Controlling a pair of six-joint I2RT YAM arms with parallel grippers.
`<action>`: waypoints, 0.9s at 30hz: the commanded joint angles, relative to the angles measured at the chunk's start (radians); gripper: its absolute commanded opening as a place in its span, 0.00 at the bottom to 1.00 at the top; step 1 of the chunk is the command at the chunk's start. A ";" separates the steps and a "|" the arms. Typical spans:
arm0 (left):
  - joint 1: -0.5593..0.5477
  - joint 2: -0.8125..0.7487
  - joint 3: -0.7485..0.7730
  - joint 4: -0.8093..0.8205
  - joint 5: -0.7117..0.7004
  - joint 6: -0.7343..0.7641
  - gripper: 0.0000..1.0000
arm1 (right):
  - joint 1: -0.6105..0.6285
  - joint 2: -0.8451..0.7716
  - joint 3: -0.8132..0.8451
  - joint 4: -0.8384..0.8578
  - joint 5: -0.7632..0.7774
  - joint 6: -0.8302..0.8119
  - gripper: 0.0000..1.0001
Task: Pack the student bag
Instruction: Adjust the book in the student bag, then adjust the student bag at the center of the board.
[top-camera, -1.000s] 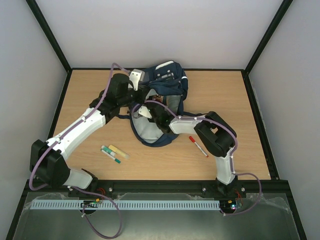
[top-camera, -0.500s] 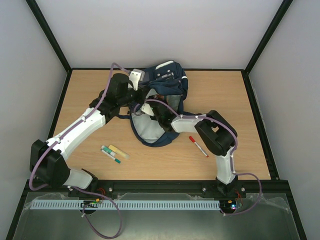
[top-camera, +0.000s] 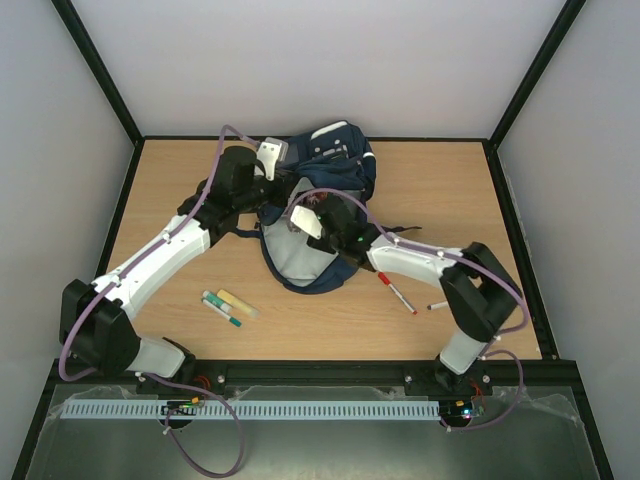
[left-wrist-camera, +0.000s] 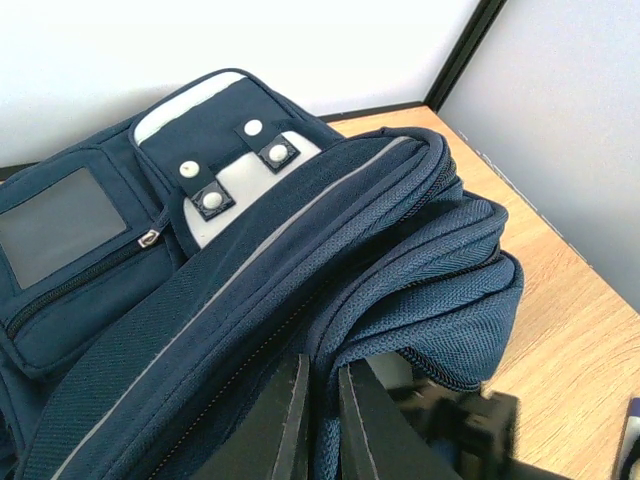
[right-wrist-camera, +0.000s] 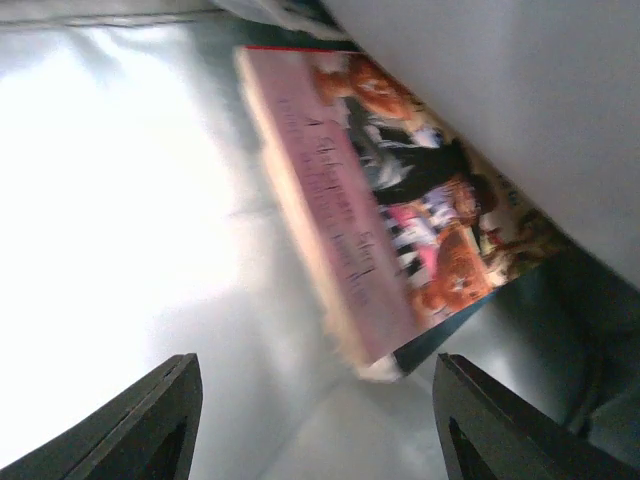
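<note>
Student bag (top-camera: 345, 165), right gripper (right-wrist-camera: 315, 400) inside, jaws spread wider than before; left gripper (left-wrist-camera: 318, 400) tight on rim.

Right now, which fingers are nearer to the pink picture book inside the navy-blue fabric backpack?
Right. The right fingers are open inside the backpack, facing the book; the left fingers pinch the backpack's rim.

The wooden table (top-camera: 450, 180) bears the student bag (top-camera: 340, 160), a red pen (top-camera: 397, 293) and markers (top-camera: 225, 307).
</note>
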 joint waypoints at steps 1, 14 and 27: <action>0.015 -0.031 0.033 0.083 -0.013 -0.014 0.02 | 0.018 -0.160 -0.044 -0.277 -0.195 0.126 0.64; -0.047 0.112 0.114 -0.035 -0.034 0.071 0.04 | -0.159 -0.628 -0.174 -0.566 -0.326 0.258 0.65; -0.323 0.287 0.130 -0.154 -0.203 0.086 0.05 | -0.377 -0.929 -0.320 -0.605 -0.248 0.384 0.65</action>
